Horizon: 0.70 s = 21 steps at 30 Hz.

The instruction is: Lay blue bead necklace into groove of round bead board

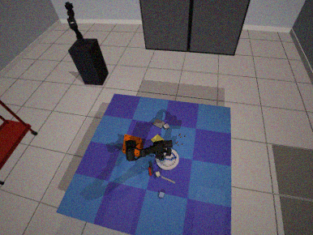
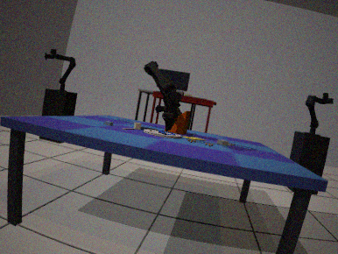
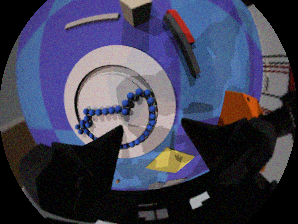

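The blue bead necklace (image 3: 118, 109) sprawls lengthwise across the board (image 3: 73, 95), irregularly looped.

Blue bead necklace (image 1: 172, 158) (image 3: 151, 110), bunched irregular loop on round white bead board (image 1: 167, 167) (image 3: 74, 92), partly along groove edge, not fully seated

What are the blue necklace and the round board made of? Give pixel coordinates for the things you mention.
The blue bead necklace (image 3: 151, 111) looks like shiny plastic or maybe glass: its round beads have small lighter spots. The round bead board (image 3: 75, 90) (image 1: 175, 165) looks like smooth, pale plastic or painted wood, because it is plain whitish with no wood lines showing. The grainy picture leaves both open.
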Each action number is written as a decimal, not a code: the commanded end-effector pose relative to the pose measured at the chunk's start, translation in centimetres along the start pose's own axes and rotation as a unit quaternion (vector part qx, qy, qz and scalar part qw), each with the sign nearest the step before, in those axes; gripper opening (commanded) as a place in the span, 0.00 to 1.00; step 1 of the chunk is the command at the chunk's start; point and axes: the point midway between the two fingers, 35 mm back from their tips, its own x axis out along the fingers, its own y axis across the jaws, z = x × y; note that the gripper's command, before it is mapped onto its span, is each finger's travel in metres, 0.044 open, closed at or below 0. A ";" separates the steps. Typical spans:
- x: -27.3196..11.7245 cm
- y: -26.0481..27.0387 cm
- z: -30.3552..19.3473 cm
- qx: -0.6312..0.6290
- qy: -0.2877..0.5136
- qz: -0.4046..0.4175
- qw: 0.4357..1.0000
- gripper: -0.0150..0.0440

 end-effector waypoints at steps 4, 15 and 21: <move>0.0 0.0 0.0 0.002 0.000 0.000 1.000 1.00; -1.2 0.7 1.6 -0.289 0.000 0.000 0.957 0.64; -2.3 1.2 3.2 -0.538 0.000 0.000 0.843 0.46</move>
